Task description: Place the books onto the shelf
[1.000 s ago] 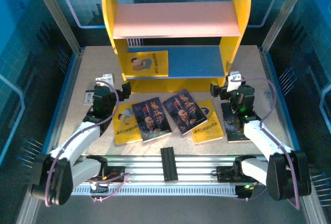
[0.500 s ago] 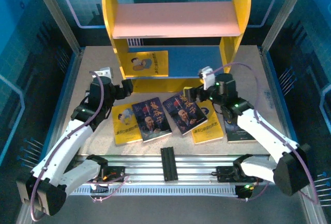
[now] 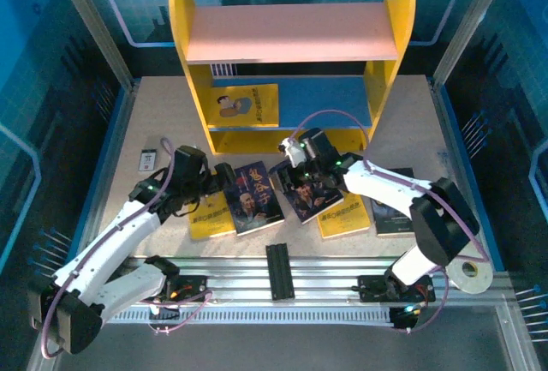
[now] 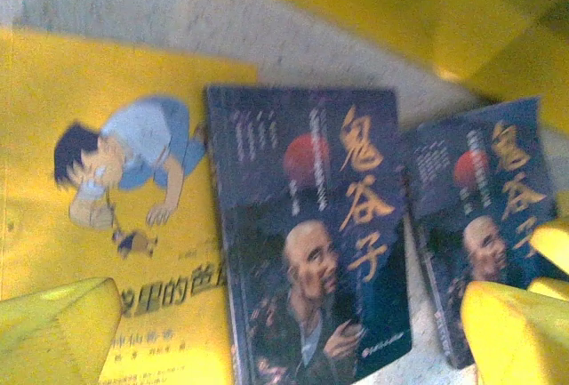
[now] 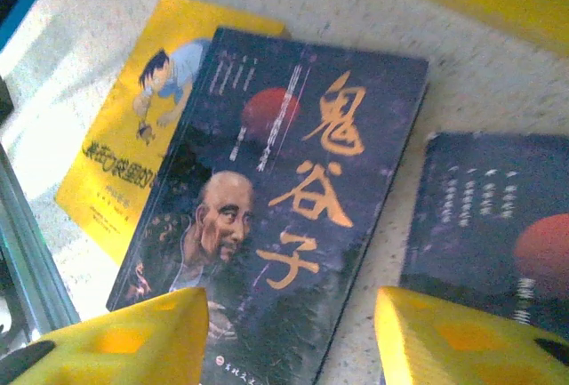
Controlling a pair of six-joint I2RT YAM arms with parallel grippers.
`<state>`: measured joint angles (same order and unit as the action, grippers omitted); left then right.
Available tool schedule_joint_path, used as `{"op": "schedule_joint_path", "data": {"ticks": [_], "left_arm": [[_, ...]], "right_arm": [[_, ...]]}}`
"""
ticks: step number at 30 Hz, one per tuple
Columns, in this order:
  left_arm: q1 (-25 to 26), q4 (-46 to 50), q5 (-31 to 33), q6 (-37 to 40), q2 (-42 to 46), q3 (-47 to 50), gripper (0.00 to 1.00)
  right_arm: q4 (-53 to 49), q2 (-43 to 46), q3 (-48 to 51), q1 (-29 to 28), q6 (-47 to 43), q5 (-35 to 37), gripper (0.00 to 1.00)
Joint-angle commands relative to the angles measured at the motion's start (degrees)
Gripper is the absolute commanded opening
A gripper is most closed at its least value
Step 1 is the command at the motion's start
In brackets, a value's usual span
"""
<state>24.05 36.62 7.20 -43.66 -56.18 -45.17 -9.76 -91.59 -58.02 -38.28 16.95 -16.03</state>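
Left jaws are spread wide, fingers (image 4: pixel 55 332) above a yellow book (image 4: pixel 98 225) and a dark portrait book (image 4: pixel 311 243) lying flat on the desk (image 3: pixel 154 122). Right jaws stand apart, fingers (image 5: pixel 124 336) either side of that dark book's lower edge; contact cannot be told. Another yellow book (image 3: pixel 247 104) lies on the blue lower board of the shelf (image 3: pixel 291 32).

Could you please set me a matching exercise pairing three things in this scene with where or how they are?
Things: 1 small white-and-black card; 2 blue flat lower board; 3 left pincer.
States: A open above thin paperback books; B holds a yellow cartoon paperback; C on the speckled tabletop beside the yellow-sided shelf.
Pairs: 1-C, 2-B, 3-A.
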Motion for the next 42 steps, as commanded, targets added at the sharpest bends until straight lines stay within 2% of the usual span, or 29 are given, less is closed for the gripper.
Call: {"op": "schedule_joint_path", "data": {"ticks": [1,13,26,31,42], "left_arm": [[0.6,2.5,-2.9,-6.1,-1.8,1.9,0.98],[1.6,-3.9,-10.6,-4.8,-10.5,3.3,0.97],[3.8,-6.2,-13.9,-4.1,-23.2,0.0,0.94],[4.3,-6.6,-14.6,-3.9,-24.9,-1.0,0.94],[4.8,-8.6,-15.9,-4.9,-27.3,-0.6,0.93]], "right_arm": [[-2.2,-3.6,-3.5,-2.0,2.3,-2.2,0.49],[-6.1,-10.1,-6.4,-4.2,2.2,2.9,0.40],[-9.3,-14.9,-9.0,-4.6,2.4,7.0,0.35],[-9.5,-16.0,-8.9,-4.9,2.6,7.7,0.29],[-9.5,-17.6,-8.4,-6.4,2.5,8.5,0.28]]}}
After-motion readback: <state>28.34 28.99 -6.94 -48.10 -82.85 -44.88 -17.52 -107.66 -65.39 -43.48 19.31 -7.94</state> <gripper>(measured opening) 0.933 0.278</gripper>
